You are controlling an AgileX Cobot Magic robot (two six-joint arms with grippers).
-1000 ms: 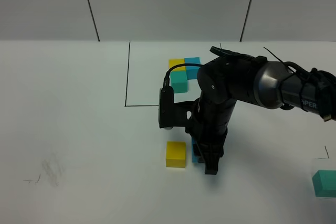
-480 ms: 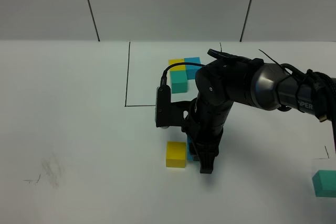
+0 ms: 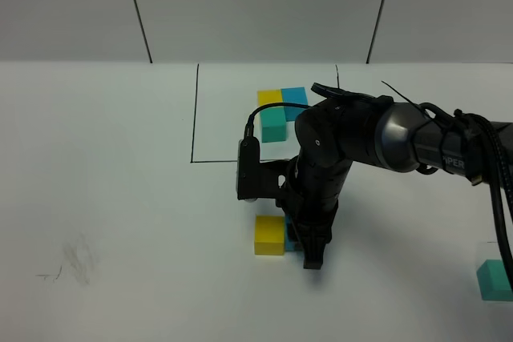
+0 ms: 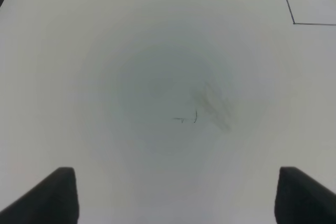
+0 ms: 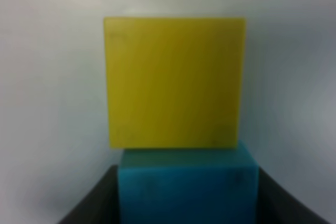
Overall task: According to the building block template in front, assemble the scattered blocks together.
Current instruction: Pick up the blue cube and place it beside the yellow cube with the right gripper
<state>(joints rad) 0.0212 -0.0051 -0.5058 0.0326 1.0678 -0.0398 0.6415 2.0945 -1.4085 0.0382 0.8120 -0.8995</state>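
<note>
A: Where's the blue block [image 5: 188, 190]?
B: Gripped in the right claw [image 3: 308, 247], touching the yellow block [image 3: 269, 235], toward the table's [image 3: 120, 198] near edge.
A: Left claw [image 4: 173, 195]?
B: Spread wide apart. Teal-green block [image 3: 495, 279] sits near the right edge.

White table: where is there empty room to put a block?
The white table is bare left of the thin black-line frame and the small yellow cube, save a faint smudge. So is the front right, between the right gripper and the teal-green cube. Crowded: where that gripper holds the small blue cube beside the yellow one.
</note>
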